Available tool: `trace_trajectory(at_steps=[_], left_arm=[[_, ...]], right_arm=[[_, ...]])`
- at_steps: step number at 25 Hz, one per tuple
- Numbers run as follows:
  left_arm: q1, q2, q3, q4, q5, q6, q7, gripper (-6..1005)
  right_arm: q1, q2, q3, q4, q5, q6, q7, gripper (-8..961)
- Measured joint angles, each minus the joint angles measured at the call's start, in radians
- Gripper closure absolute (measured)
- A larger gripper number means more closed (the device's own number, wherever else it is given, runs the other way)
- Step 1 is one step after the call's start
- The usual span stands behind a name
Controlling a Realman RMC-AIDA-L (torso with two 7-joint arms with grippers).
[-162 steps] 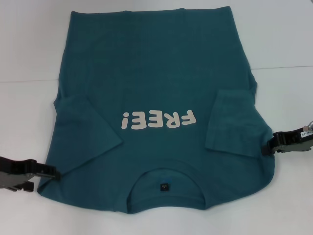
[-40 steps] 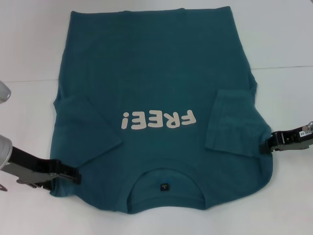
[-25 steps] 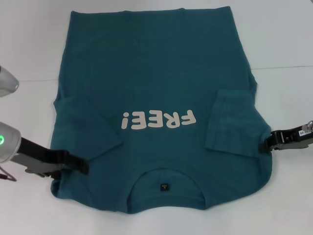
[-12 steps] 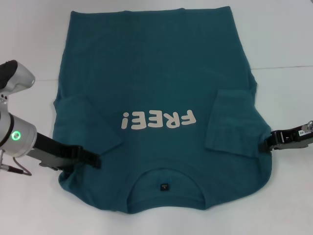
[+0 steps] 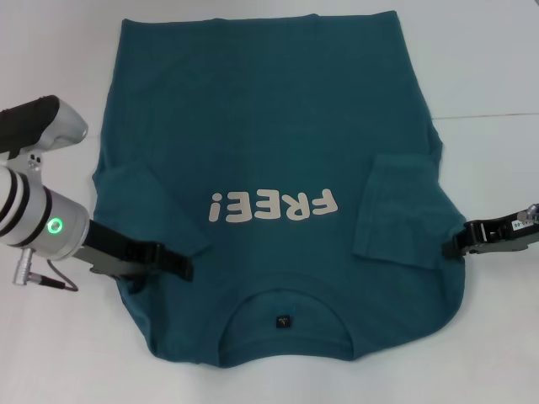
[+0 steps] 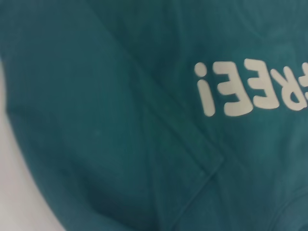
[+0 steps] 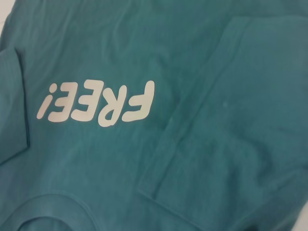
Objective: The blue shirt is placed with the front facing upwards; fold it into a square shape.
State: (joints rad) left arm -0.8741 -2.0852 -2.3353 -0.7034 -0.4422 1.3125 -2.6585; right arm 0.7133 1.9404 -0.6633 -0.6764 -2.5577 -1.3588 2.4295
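White worktop [image 5: 488, 67] carries the blue shirt [image 5: 269, 126] between both tools, front up, both sleeves folded inward. Long axis runs near-far; collar toward robot, hem far. Left tool [image 5: 173, 263] clenched on shoulder cloth. Right tool [image 5: 455, 244] at opposite shoulder edge; grip cannot tell.

Bare table [image 5: 50, 50] flanks the blue shirt [image 5: 269, 109] on both sides — nothing standing there.

Teal-blue shirt [image 5: 269, 126], white lettering [image 5: 274, 204]
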Motion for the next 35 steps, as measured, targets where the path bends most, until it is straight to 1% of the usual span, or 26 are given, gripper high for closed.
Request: trace_trajectory(at_steps=[2,7,13,18,21,25,28,30,32,35], left_arm=[[-0.005,-0.006,0.000,0.000,-0.001,-0.007,0.007,131],[-0.018,-0.012,0.001,-0.004,-0.003,-0.017,0.012,131],[-0.023,-0.022,0.001,0.000,-0.042,-0.045,0.018,131],[-0.028,-0.032,0.001,-0.007,-0.050,-0.052,0.024,131],[-0.029,-0.033,0.001,-0.014,-0.050,-0.052,0.024,131],[-0.024,-0.022,0.001,-0.022,-0.048,-0.050,0.019,131],[-0.006,-0.007,0.001,-0.036,-0.040,-0.044,0.004,131],[0.013,0.016,0.000,-0.041,-0.035,-0.037,-0.026,131],[0.025,0.035,-0.002,-0.041,-0.031,-0.018,-0.044,131],[0.044,0.065,-0.018,-0.042,-0.034,0.035,-0.065,131]], right_arm=[[0.000,0.000,-0.001,0.000,0.007,0.001,-0.001,917],[-0.001,0.000,-0.004,0.000,0.011,0.001,-0.002,916],[-0.001,0.002,-0.001,0.003,0.011,0.001,-0.009,916],[0.000,0.008,0.001,0.002,0.011,0.002,-0.014,916],[0.002,0.010,0.001,0.001,0.010,0.002,-0.015,916],[0.004,0.011,0.001,0.001,0.010,0.003,-0.016,916],[0.007,0.011,0.001,0.000,0.010,0.006,-0.016,917],[0.007,0.011,0.000,0.000,0.012,0.010,-0.016,917],[0.007,0.011,-0.001,0.000,0.015,0.011,-0.017,917],[0.007,0.011,0.000,0.000,0.017,0.012,-0.017,917]])
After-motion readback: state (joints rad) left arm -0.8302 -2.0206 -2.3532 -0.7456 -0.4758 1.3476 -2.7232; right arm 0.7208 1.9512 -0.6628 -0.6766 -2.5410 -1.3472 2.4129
